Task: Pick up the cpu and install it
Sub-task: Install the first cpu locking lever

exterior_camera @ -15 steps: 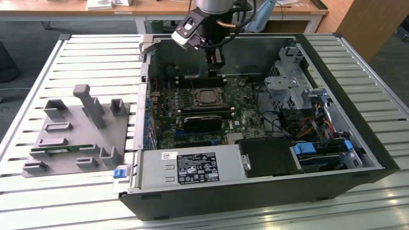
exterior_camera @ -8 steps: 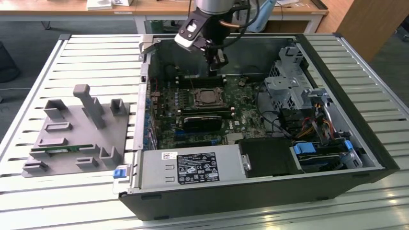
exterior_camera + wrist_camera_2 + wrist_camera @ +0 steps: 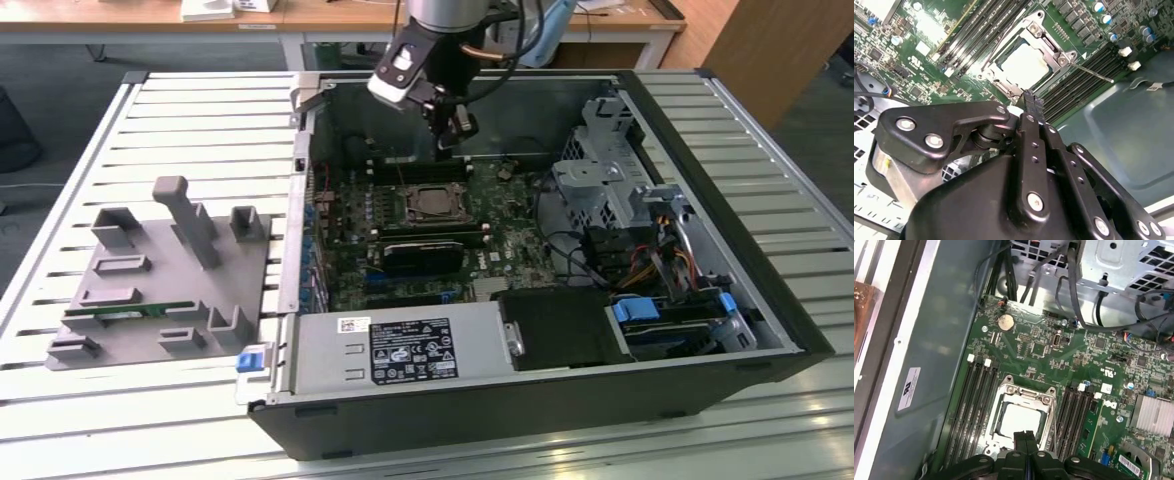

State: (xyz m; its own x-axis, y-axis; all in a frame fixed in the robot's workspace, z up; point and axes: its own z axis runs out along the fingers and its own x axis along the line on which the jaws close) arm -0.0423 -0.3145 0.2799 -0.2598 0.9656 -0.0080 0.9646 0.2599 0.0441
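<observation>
The cpu (image 3: 430, 203) lies flat in the socket frame on the green motherboard (image 3: 497, 240) inside the open computer case; its silver top plate is seen in both wrist views (image 3: 1026, 65) (image 3: 1019, 422). My gripper (image 3: 453, 148) hangs a little above the board, just beyond the socket's far edge in the exterior view. Its two black fingers are pressed together with nothing between them (image 3: 1033, 104) (image 3: 1024, 436). The fingertips stand apart from the cpu, close to the socket frame's rim. Dark memory slots run along both sides of the socket.
A grey plastic holder block (image 3: 160, 290) with a green memory stick (image 3: 127, 312) sits on the slatted table at the exterior view's left. Inside the case are a power supply (image 3: 400, 350), a metal drive cage (image 3: 607, 170), cables (image 3: 641, 265) and a black heatsink (image 3: 427, 252).
</observation>
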